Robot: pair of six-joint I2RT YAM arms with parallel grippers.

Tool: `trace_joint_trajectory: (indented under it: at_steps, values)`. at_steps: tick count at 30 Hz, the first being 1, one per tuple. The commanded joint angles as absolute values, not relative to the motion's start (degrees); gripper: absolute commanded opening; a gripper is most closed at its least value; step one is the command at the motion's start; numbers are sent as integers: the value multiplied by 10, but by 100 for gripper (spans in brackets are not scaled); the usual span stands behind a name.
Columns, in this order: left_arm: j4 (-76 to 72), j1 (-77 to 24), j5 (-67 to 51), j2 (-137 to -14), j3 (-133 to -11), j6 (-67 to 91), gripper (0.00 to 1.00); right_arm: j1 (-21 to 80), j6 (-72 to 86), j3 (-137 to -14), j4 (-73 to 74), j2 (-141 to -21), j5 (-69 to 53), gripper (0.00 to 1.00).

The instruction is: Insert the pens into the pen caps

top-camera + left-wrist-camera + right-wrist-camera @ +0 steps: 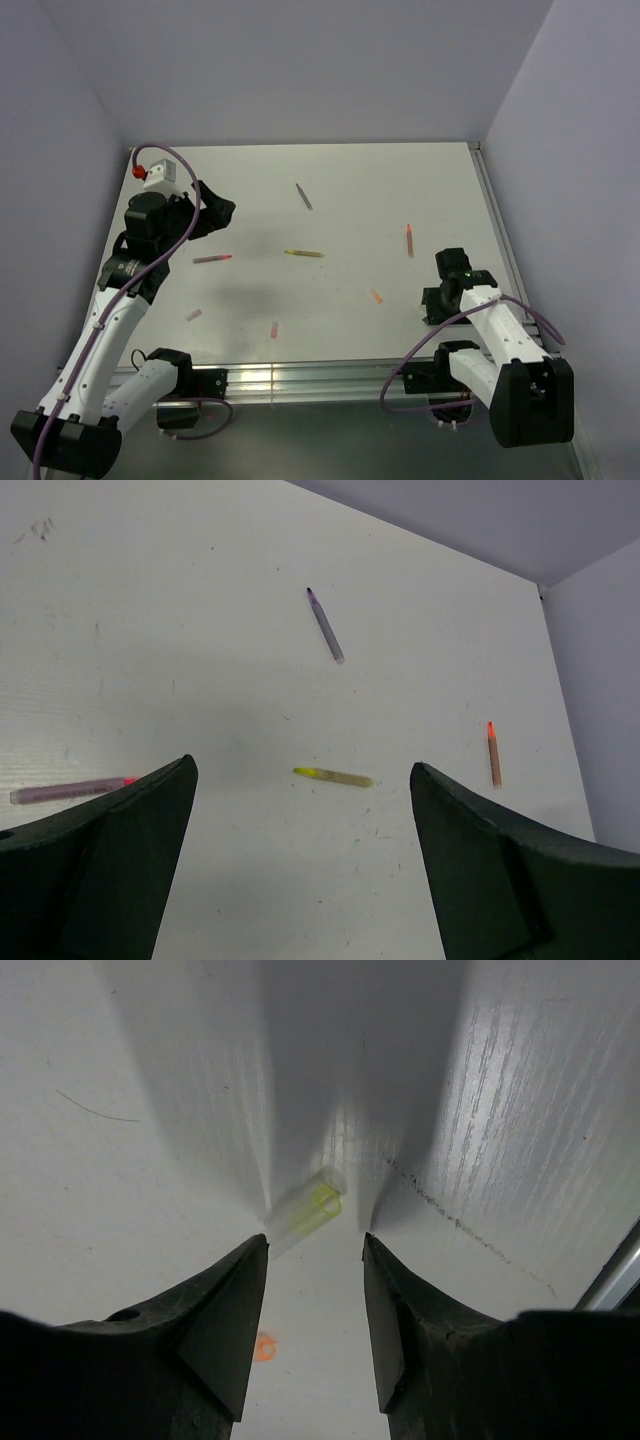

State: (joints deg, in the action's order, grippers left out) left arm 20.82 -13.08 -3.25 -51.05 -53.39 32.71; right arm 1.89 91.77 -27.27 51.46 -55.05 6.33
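- My right gripper (pixel 315 1240) sits low over the table (pixel 400 180), jaws partly spread and pinching nothing. The pale yellow cap (pixel 305 1210) lies just past its tips.
- The pink cap (pixel 274 329), purple cap (pixel 194 314) and orange cap (pixel 376 296) lie loose, well apart.
- My left gripper (pixel 300 766) hovers, spread wide, above the pink-red pen (pixel 70 790) and yellow pen (pixel 332 777).
- Farther off is the orange-red pen (pixel 494 755), and the grey-purple pen (pixel 325 626) is nearest the table's far edge.

Right wrist cam: the yellow cap (pixel 310 1205) runs its near end, at its 7 o'clock, right up to one fingertip (pixel 245 1280) of the right gripper (pixel 314 1248), and I can't tell if they touch. The orange smudge (pixel 264 1346) below is too blurry to name. From the top cam, that gripper's fingers and the cap are hidden under its own wrist, at 4 o'clock on the table (pixel 400 180). The purple cap (pixel 194 314), pink cap (pixel 274 329) and orange cap (pixel 376 296) are specks, open ends unreadable.
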Motion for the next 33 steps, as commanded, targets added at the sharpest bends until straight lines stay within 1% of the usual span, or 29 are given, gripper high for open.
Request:
trace_joint_trajectory:
  at_steps: [1, 8, 14, 15, 17, 18, 21, 25, 28, 29, 30, 32, 33]
  values:
    - [185, -128, -40, -508, -543, 335, 93, 14, 937, -272, 498, -567, 71, 51]
    - [185, -128, -42, -510, -544, 336, 93, 9, 938, -264, 481, -590, 68, 49]
    - [183, -128, -47, -512, -545, 337, 93, 4, 906, -272, 464, -604, 68, 26]
    - [183, -128, -47, -511, -544, 337, 93, 4, 895, -272, 460, -611, 68, 19]
    - [183, -128, -49, -512, -544, 337, 93, 4, 875, -283, 453, -617, 75, 10]
    - [183, -128, -49, -512, -544, 336, 93, 4, 842, -291, 446, -625, 81, 1]
    - [183, -128, -55, -517, -543, 336, 93, 4, 759, -334, 440, -634, 104, 0]
    - [174, -129, -83, -526, -540, 337, 91, 5, 631, -387, 376, -602, 76, 0]
    - [159, -131, -119, -534, -535, 336, 90, 37, 549, -409, 298, -564, 20, 0]
    - [148, -132, -129, -538, -534, 337, 89, 49, 516, -420, 274, -558, -18, 0]
    - [142, -132, -154, -540, -531, 337, 86, 73, 504, -427, 236, -553, -38, 0]
    - [130, -133, -180, -547, -526, 341, 84, 95, 465, -452, 192, -555, -86, 0]
    - [118, -134, -193, -550, -525, 344, 81, 122, 453, -464, 169, -569, -115, 0]
